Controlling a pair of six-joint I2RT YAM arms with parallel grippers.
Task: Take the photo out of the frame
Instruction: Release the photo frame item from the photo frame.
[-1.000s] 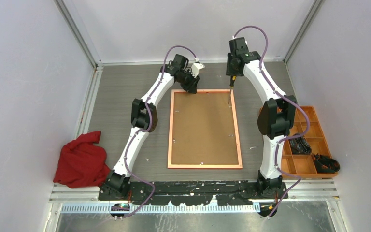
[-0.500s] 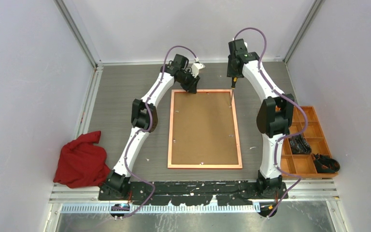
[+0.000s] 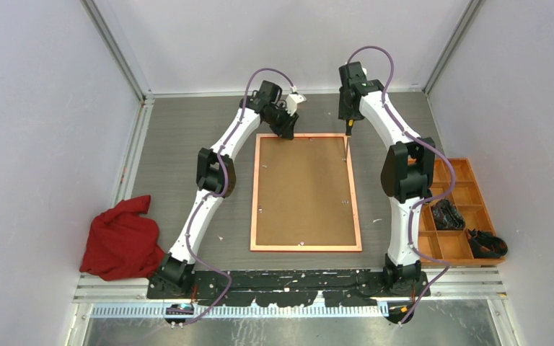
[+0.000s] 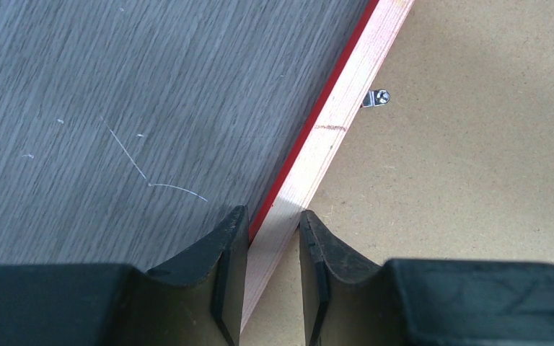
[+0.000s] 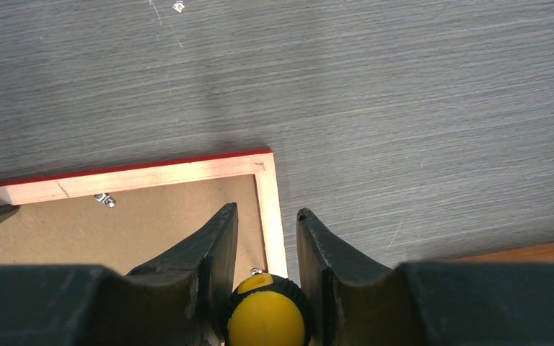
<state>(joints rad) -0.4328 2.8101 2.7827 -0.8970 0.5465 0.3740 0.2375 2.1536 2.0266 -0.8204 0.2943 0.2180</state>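
Observation:
The frame lies face down in the middle of the table, its pale orange-looking back rim around a brown backing board. The photo is hidden under that board. My left gripper is shut on the frame's far rail near the far left corner, one finger on each side of it. A small metal clip sits just inside that rail. My right gripper is shut on a screwdriver with a yellow and black handle. The screwdriver points down at the far right corner, beside another clip.
A crumpled red cloth lies at the near left. An orange compartment tray holding black items stands against the right wall. White walls enclose the table on three sides.
The right arm has moved slightly down, carrying the screwdriver with it over the frame's far right corner. The left arm and the frame have not moved.

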